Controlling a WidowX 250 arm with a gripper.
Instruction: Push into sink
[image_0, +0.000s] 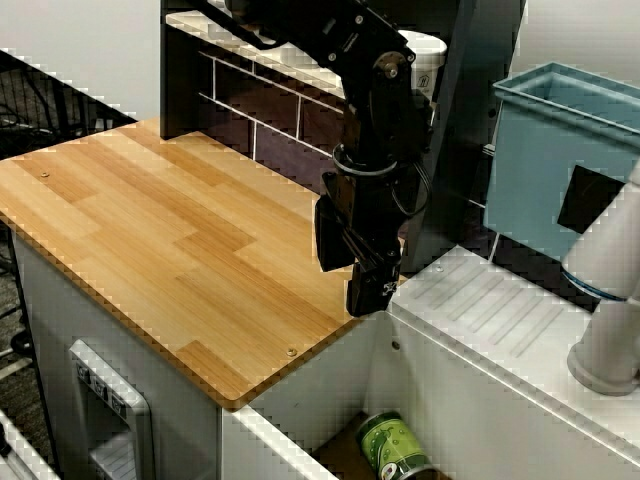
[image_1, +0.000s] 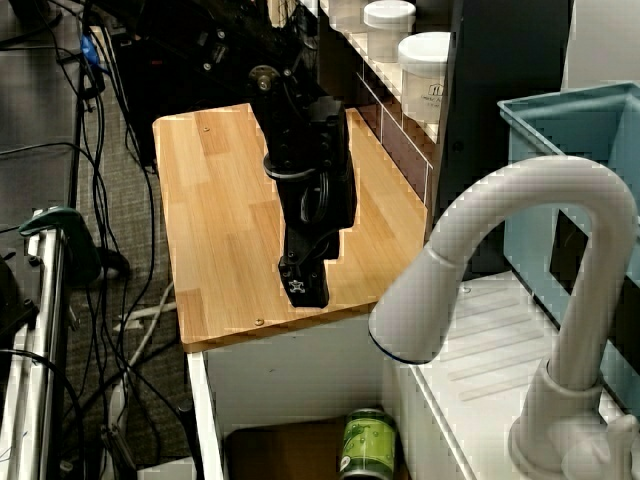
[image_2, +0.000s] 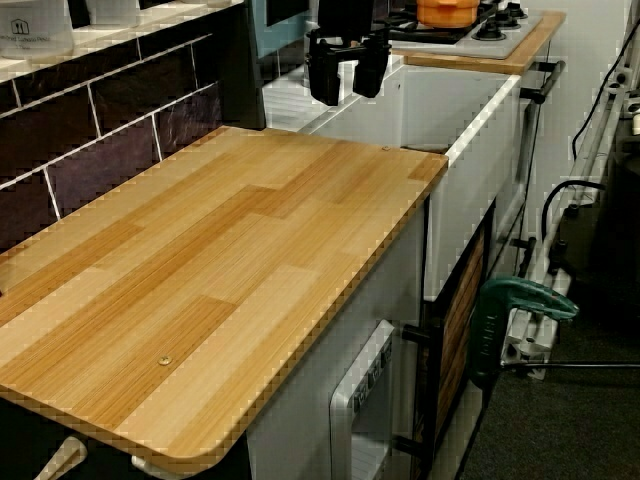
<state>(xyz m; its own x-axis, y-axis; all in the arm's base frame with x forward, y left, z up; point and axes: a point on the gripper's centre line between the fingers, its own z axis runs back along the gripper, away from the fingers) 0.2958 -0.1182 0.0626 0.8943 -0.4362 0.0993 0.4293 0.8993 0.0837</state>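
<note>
The green can (image_0: 392, 446) lies on its side on the brown floor of the sink (image_0: 300, 400), down against the white wall nearest the wooden bench (image_0: 170, 240). The black gripper (image_2: 347, 82) hangs above the bench's edge where it meets the sink, pointing down, clear of the can. Its jaws stand slightly apart with nothing between them. A white faucet (image_1: 520, 250) arches over the sink's far side, beside the ribbed drainboard (image_0: 500, 310) and the light blue bin (image_0: 540, 170).

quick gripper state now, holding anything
Gripper: open, empty, fingers apart above the counter edge by the sink; green can lies in the sink.
</note>
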